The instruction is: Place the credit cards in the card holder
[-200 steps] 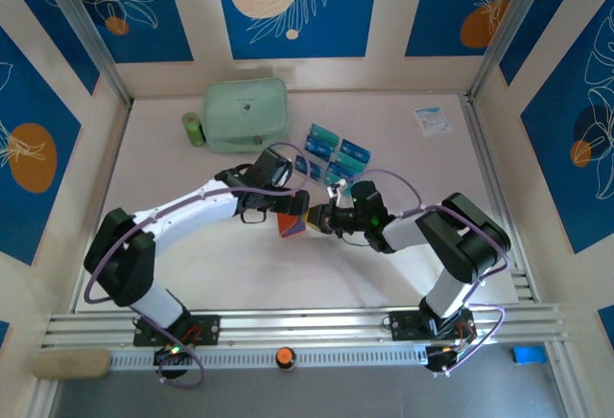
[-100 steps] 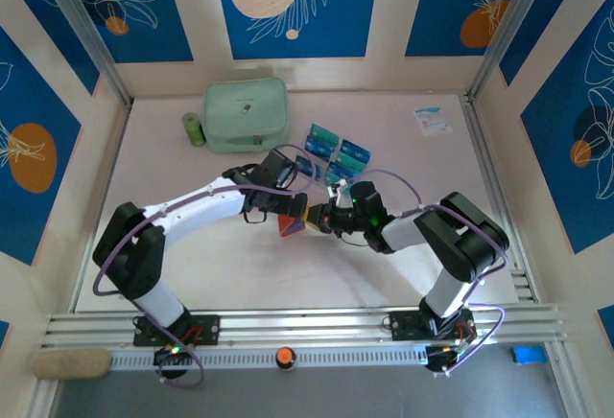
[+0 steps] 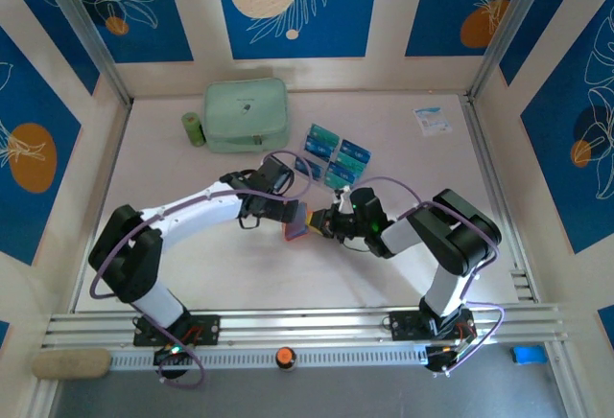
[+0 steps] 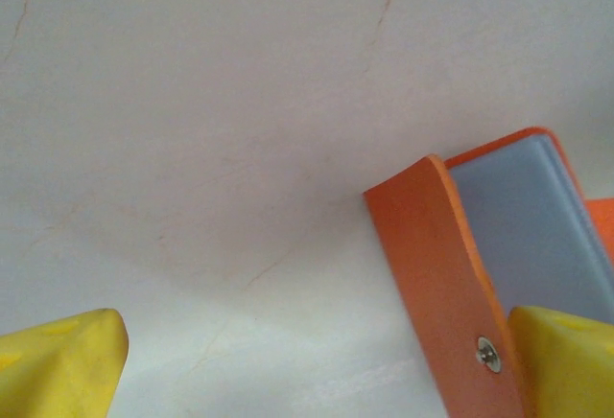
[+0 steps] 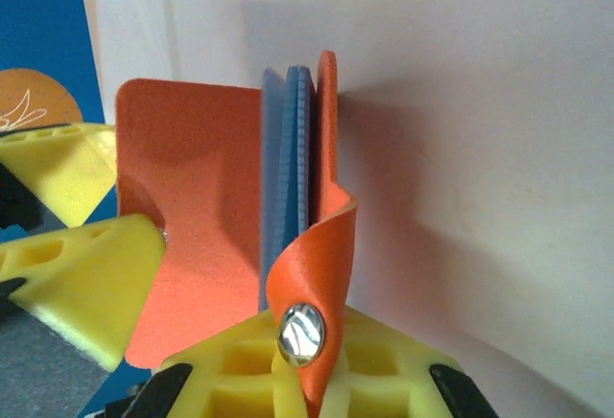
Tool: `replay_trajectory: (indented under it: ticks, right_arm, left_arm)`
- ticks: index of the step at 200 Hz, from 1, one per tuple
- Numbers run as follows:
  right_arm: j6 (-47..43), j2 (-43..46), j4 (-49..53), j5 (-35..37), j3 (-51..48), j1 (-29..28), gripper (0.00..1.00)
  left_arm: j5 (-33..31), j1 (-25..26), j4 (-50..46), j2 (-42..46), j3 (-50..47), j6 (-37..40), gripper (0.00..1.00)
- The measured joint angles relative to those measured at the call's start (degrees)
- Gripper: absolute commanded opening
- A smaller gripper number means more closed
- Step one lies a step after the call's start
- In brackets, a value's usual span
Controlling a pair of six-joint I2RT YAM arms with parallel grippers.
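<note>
Both arms reach low over the table with elbows bent, their wrists meeting in front of the soft mint-green pouch (image 3: 247,111), on its near side. There the right gripper (image 3: 324,224) is clamped on the snap-tab edge of the orange wallet (image 3: 295,229), holding it on edge and splayed open. The left gripper (image 3: 286,212) is spread wide and grips nothing, one yellow finger (image 4: 566,360) against the wallet's smooth, leather-like flap. Thin bluish plastic sleeves (image 5: 284,150) stand between its leaves, and flat teal loose cards (image 3: 338,156) lie right of the pouch.
</note>
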State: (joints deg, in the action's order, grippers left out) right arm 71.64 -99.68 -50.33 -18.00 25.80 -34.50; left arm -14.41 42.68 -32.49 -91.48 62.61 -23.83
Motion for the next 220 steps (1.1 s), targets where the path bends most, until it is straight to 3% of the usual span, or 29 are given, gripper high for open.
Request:
replay_trajectory:
  ticks: [133,173,220]
  right_arm:
    - [2.10,-0.24,-0.24,11.34,-2.69,-6.64,0.00]
    - [1.60,1.86,2.47,12.11,-2.80,-7.06,0.33]
    - [-0.26,8.79,9.51,11.82,-4.26,-5.49,0.38]
  left_arm:
    - [-7.76,0.00,-0.07,-3.98,-5.84,1.49,1.00]
    - [-8.46,0.00,0.55,-5.22,-6.73,1.42,1.00]
    - [-8.59,0.00,1.55,-5.01,-7.45,1.20,1.00]
